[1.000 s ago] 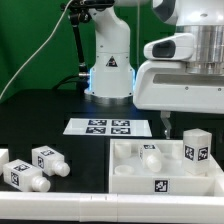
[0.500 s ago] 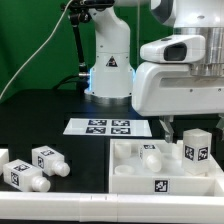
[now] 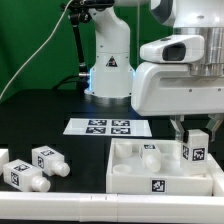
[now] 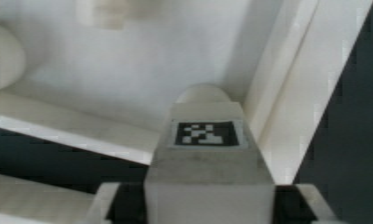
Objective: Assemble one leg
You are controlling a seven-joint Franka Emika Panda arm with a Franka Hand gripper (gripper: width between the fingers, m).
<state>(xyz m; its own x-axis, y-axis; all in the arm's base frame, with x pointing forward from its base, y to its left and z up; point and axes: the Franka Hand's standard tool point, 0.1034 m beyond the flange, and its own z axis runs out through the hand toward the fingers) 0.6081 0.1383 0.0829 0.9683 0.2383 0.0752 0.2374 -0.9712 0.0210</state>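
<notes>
A leg [image 3: 195,150], a small white block with a square tag, stands upright in the right corner of the wide white tray [image 3: 130,183]. My gripper [image 3: 195,130] sits over its top, with a finger on each side. In the wrist view the leg [image 4: 209,150] fills the gap between the dark pads [image 4: 130,205], and both pads touch its sides. The gripper [image 4: 209,200] is closing on it, with the tray floor [image 4: 94,80] behind. Another leg [image 3: 150,153] lies inside the tray.
Two loose legs [image 3: 48,160] [image 3: 25,177] lie on the black table at the exterior view's left, and a further white piece [image 3: 3,160] is cut by the edge. The marker board [image 3: 108,127] lies behind the tray. The arm's base [image 3: 108,60] stands at the back.
My gripper is closing on the upright leg. The leg has stayed in about the same place in the view.
</notes>
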